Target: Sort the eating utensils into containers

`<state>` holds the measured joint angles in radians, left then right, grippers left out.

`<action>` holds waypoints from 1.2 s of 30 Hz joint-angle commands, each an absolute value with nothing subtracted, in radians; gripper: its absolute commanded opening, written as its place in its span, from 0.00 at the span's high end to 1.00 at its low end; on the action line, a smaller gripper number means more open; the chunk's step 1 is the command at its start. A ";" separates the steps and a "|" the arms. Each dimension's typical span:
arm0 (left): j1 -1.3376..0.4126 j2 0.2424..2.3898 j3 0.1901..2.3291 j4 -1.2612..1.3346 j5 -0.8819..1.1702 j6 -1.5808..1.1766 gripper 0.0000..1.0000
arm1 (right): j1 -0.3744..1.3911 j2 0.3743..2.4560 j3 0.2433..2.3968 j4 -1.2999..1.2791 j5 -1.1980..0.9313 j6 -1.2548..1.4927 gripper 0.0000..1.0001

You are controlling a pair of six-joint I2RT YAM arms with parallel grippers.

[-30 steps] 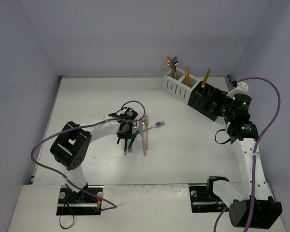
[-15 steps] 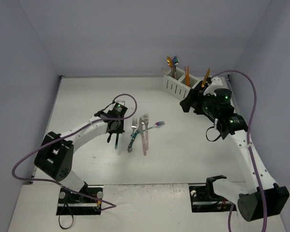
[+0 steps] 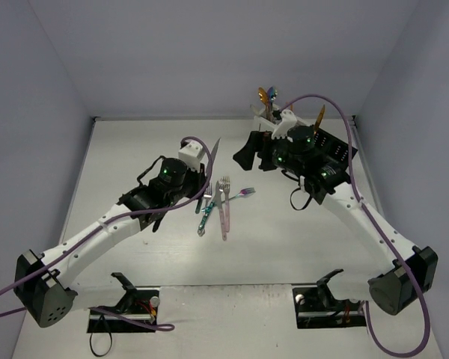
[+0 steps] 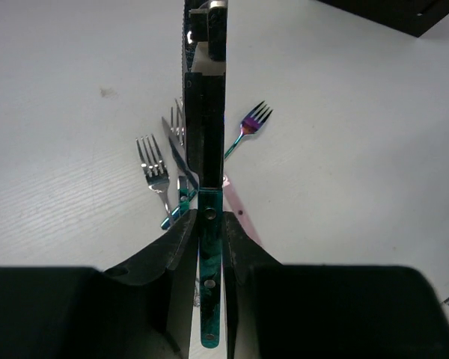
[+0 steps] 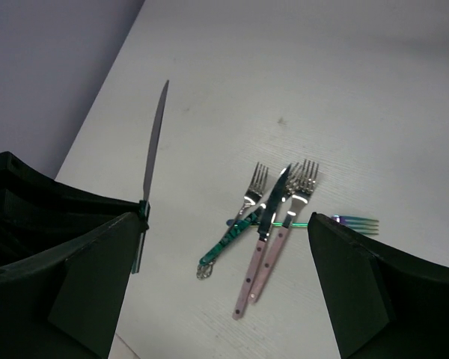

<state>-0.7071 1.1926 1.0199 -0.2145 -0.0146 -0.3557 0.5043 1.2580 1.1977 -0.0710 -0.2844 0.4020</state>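
The left gripper [image 4: 208, 224] holds the green-handled knife [image 4: 206, 142] in the air over the middle of the table [image 3: 127, 149], and its two fingers [image 4: 176, 243] are pressed tight on the handle from both sides, with no gap visible between pad and metal. The grip is on the handle and the blade points up and away from the wrist. I think this is so that the handle end can go down first into a compartment, the same way as the pieces which already stand in the containers. Those containers are at the far right: the black caddy [image 3: 335, 152] is partly visible, while the white caddy [image 3: 258, 113] is mostly hidden behind the right arm, with only the spoons [image 3: 266, 96] and a gold knife [image 3: 319, 117] showing above them. The carried knife is well apart from both caddies, so the transport step seems about half done. The right gripper [image 5: 223, 221] hangs above the table with its fingers [image 5: 90, 280] spread wide, holding nothing and touching nothing. Below it, between the fingers in its own view, lies the small pile of remaining utensils [image 5: 273, 217]: a fork with green handle, a knife and a fork with pink handles crossing each other, and an iridescent fork [image 5: 355, 222] just beside them on the right. The wide opening probably prepares to take the carried knife from the left gripper next, while in the pile the crossed handles may make a clean pick difficult.
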 commanded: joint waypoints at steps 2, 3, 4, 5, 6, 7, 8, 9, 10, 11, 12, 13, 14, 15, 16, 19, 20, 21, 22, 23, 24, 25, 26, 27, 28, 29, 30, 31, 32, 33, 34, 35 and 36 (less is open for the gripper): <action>-0.741 1.149 1.045 -0.074 0.021 -0.318 1.00 | 0.575 1.310 1.261 0.074 -0.255 0.485 0.10; -0.748 1.150 1.046 -0.070 0.020 -0.316 1.00 | 0.584 1.319 1.261 0.083 -0.254 0.489 0.11; -0.760 1.152 1.051 -0.067 0.018 -0.314 1.00 | 0.601 1.329 1.261 0.094 -0.251 0.497 0.12; -0.765 1.152 1.055 -0.063 0.017 -0.314 1.00 | 0.609 1.337 1.260 0.102 -0.247 0.501 0.13; -0.774 1.155 1.059 -0.060 0.014 -0.314 1.00 | 0.616 1.342 1.259 0.108 -0.244 0.502 0.14; -0.782 1.158 1.062 -0.058 0.010 -0.313 1.00 | 0.622 1.346 1.258 0.113 -0.241 0.503 0.15; -0.786 1.160 1.065 -0.056 0.009 -0.313 1.00 | 0.627 1.352 1.258 0.119 -0.240 0.505 0.15; -0.791 1.162 1.069 -0.051 0.009 -0.312 1.00 | 0.632 1.359 1.257 0.129 -0.240 0.507 0.17; -0.794 1.163 1.072 -0.048 0.009 -0.311 1.00 | 0.636 1.364 1.256 0.135 -0.242 0.509 0.18; -0.797 1.165 1.074 -0.045 0.004 -0.311 1.00 | 0.641 1.369 1.256 0.140 -0.242 0.511 0.19; -0.801 1.166 1.076 -0.043 -0.011 -0.312 1.00 | 0.645 1.375 1.256 0.145 -0.243 0.512 0.22; -0.802 1.170 1.078 -0.040 -0.015 -0.313 1.00 | 0.652 1.379 1.256 0.147 -0.247 0.512 0.24; -0.802 1.173 1.080 -0.037 -0.014 -0.314 1.00 | 0.655 1.383 1.255 0.149 -0.248 0.514 0.30; -0.802 1.177 1.083 -0.035 -0.013 -0.315 1.00 | 0.657 1.388 1.252 0.151 -0.249 0.515 0.34; -0.802 1.183 1.087 -0.034 -0.012 -0.316 1.00 | 0.661 1.391 1.247 0.152 -0.250 0.515 0.38; -0.802 1.193 1.095 -0.033 -0.009 -0.316 1.00 | 0.668 1.394 1.236 0.158 -0.252 0.516 0.55; -0.803 1.196 1.097 -0.032 -0.009 -0.316 1.00 | 0.670 1.394 1.232 0.159 -0.250 0.517 0.59; -0.804 1.199 1.100 -0.031 -0.007 -0.316 1.00 | 0.670 1.394 1.227 0.161 -0.247 0.515 0.64; -0.804 1.203 1.102 -0.031 -0.004 -0.316 1.00 | 0.670 1.395 1.223 0.163 -0.243 0.513 0.68; -0.804 1.206 1.104 -0.031 -0.002 -0.315 1.00 | 0.669 1.396 1.219 0.163 -0.241 0.511 0.72; -0.804 1.208 1.104 -0.030 -0.001 -0.314 1.00 | 0.669 1.397 1.216 0.164 -0.239 0.508 0.76; -0.805 1.208 1.104 -0.029 0.000 -0.313 1.00 | 0.669 1.398 1.213 0.165 -0.237 0.503 0.81; -0.805 1.209 1.105 -0.030 0.000 -0.313 1.00 | 0.669 1.400 1.211 0.165 -0.234 0.496 0.86; -0.804 1.211 1.106 -0.032 0.000 -0.313 1.00 | 0.669 1.400 1.210 0.164 -0.230 0.489 0.91; -0.804 1.212 1.104 -0.032 0.000 -0.313 1.00 | 0.669 1.399 1.209 0.164 -0.222 0.486 0.95; -0.804 1.213 1.104 -0.035 0.000 -0.313 1.00 | 0.667 1.399 1.209 0.164 -0.217 0.479 0.99; -0.805 1.213 1.104 -0.038 -0.004 -0.313 1.00 | 0.667 1.398 1.209 0.163 -0.211 0.470 1.00; -0.805 1.213 1.103 -0.042 -0.005 -0.313 1.00 | 0.666 1.397 1.208 0.163 -0.207 0.461 1.00; -0.805 1.213 1.100 -0.049 -0.007 -0.314 1.00 | 0.664 1.397 1.207 0.163 -0.202 0.453 1.00; -0.804 1.213 1.098 -0.055 -0.011 -0.315 0.99 | 0.661 1.397 1.207 0.163 -0.195 0.443 1.00; -0.804 1.212 1.096 -0.059 -0.017 -0.318 0.97 | 0.656 1.395 1.208 0.163 -0.186 0.430 1.00; -0.804 1.212 1.095 -0.064 -0.024 -0.321 0.94 | 0.650 1.392 1.209 0.163 -0.179 0.417 1.00; -0.804 1.210 1.093 -0.073 -0.035 -0.326 0.87 | 0.639 1.388 1.211 0.162 -0.175 0.407 1.00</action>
